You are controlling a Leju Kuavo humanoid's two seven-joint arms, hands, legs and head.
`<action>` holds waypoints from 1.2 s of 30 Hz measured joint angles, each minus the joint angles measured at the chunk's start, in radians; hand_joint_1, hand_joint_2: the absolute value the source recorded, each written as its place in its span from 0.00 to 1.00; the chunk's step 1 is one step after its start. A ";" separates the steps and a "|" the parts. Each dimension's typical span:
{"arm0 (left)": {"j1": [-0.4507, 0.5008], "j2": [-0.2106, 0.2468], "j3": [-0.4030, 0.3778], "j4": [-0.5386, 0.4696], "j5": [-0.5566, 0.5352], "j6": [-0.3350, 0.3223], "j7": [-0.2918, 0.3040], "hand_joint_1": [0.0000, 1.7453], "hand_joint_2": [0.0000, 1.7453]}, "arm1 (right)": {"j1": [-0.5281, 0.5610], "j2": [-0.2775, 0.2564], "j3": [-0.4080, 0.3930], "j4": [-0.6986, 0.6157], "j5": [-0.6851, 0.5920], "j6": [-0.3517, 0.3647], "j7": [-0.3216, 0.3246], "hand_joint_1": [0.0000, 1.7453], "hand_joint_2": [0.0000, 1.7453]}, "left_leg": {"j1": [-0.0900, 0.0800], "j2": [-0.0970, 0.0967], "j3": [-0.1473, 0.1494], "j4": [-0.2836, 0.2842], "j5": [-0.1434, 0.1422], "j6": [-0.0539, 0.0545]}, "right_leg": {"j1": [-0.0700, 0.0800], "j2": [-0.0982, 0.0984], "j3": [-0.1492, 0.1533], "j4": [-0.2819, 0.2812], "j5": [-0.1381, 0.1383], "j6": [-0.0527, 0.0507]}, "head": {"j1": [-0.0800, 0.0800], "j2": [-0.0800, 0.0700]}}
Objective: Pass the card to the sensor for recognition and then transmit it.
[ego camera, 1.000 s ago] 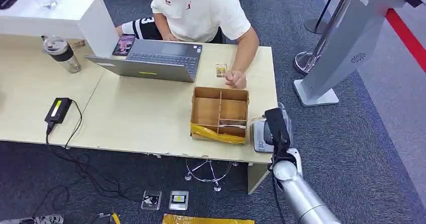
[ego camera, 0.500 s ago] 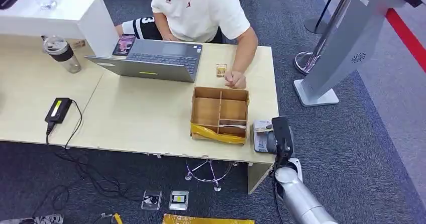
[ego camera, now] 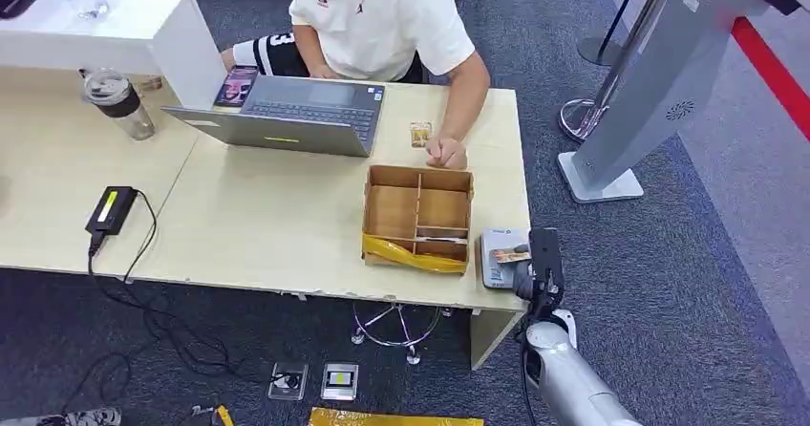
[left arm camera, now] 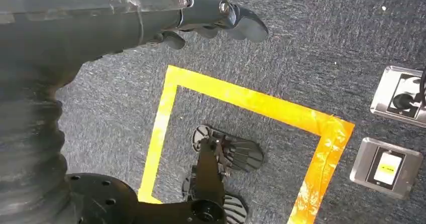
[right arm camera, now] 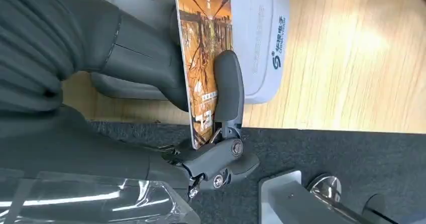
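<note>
Head view: card (ego camera: 505,253) tilted over sensor (ego camera: 494,264), lengthwise across desk, pinched by right hand (ego camera: 535,271).

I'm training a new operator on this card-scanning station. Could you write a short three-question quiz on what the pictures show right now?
1. True or false: the right hand grips the card over the white card reader.
2. Multiple choice: where does the cardboard box sit relative to the card reader? A) beside it on the desk B) on the floor C) on the laptop
3. Fill in: the left hand hangs over grey carpet marked with yellow ____.

Key: 1 true; 2 A; 3 tape
</note>
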 joint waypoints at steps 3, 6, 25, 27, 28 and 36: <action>0.000 0.000 0.000 0.000 0.002 0.000 0.000 0.00 1.00 | -0.003 0.000 0.000 0.000 -0.021 -0.001 -0.007 1.00 1.00 | 0.000 0.000 0.000 0.000 0.000 0.000 | 0.000 0.000 0.000 0.000 0.000 0.000 | 0.000 0.000; 0.000 0.000 0.000 0.000 0.002 -0.002 0.000 0.00 1.00 | -0.010 0.000 -0.003 0.001 -0.042 -0.002 -0.012 1.00 1.00 | 0.000 0.000 0.000 0.000 0.000 0.000 | 0.000 0.000 0.000 0.000 0.000 0.000 | 0.000 0.000; 0.000 0.017 -0.003 0.000 -0.014 -0.076 -0.025 0.00 1.00 | -0.151 0.002 -0.019 -0.333 0.119 -0.137 -0.072 1.00 1.00 | 0.000 0.000 -0.001 0.000 0.001 0.000 | 0.000 -0.001 0.000 0.001 0.001 0.000 | 0.000 0.000; 0.000 0.022 -0.008 0.000 -0.021 -0.086 -0.030 0.00 1.00 | -0.168 0.017 -0.028 -0.410 0.206 -0.137 -0.074 1.00 1.00 | 0.000 0.000 -0.001 0.000 0.001 0.000 | 0.000 0.000 0.000 0.001 0.001 0.000 | 0.000 0.000; 0.000 0.024 -0.008 0.000 -0.022 -0.088 -0.033 0.00 1.00 | -0.178 0.020 -0.031 -0.441 0.229 -0.137 -0.066 1.00 1.00 | 0.000 0.000 -0.001 0.000 0.001 0.000 | 0.000 0.000 0.000 0.001 0.001 0.000 | 0.000 0.000; 0.000 0.036 -0.033 0.000 -0.035 -0.111 -0.047 0.00 1.00 | -0.246 0.054 -0.030 -0.594 0.347 -0.098 -0.039 1.00 1.00 | 0.000 0.000 -0.001 0.000 0.001 0.000 | 0.000 0.000 0.000 0.001 0.001 0.000 | 0.000 0.000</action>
